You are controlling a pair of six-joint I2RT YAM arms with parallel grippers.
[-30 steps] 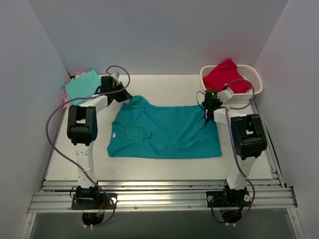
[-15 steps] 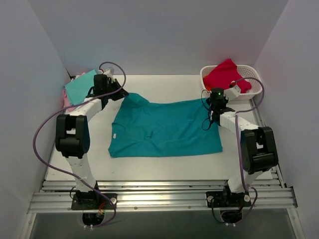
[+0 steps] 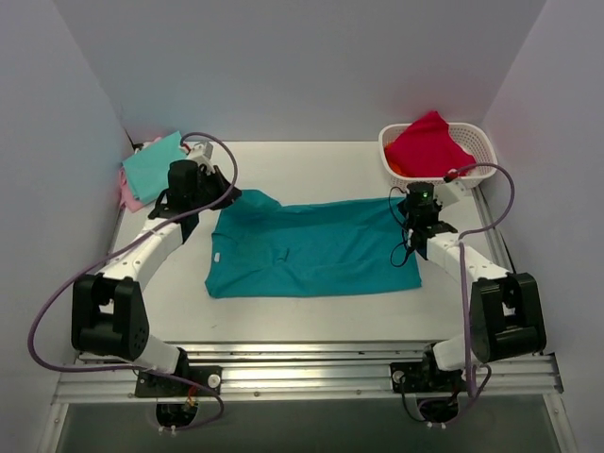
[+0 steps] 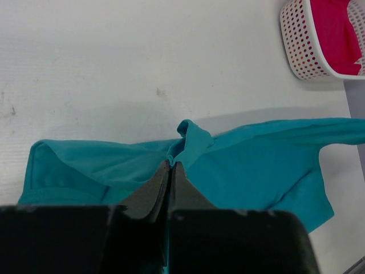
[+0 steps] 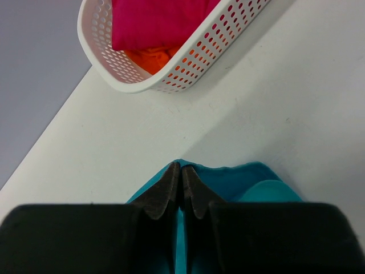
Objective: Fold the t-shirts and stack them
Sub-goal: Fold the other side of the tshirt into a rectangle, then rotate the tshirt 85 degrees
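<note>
The deep teal t-shirt (image 3: 311, 250) lies flat mid-table, its small white neck label (image 3: 217, 255) at its left end. My left gripper (image 3: 229, 196) is shut on the shirt's far left edge; in the left wrist view the gripper (image 4: 171, 164) pinches a fold of the teal cloth (image 4: 256, 171). My right gripper (image 3: 408, 206) is shut on the far right corner; in the right wrist view the gripper (image 5: 181, 167) pinches the teal cloth (image 5: 256, 182). A folded mint-green t-shirt (image 3: 151, 165) lies at the far left on top of a pink one (image 3: 126, 192).
A white perforated basket (image 3: 477, 142) stands at the far right with a red-pink cloth (image 3: 425, 146) in it. The right wrist view shows the basket (image 5: 188, 71), the red-pink cloth (image 5: 154, 23) and an orange cloth (image 5: 154, 57). Grey walls enclose the table.
Both grippers have moved toward the near side, drawing the teal shirt's far edge with them. The shirt now looks narrower front to back.
</note>
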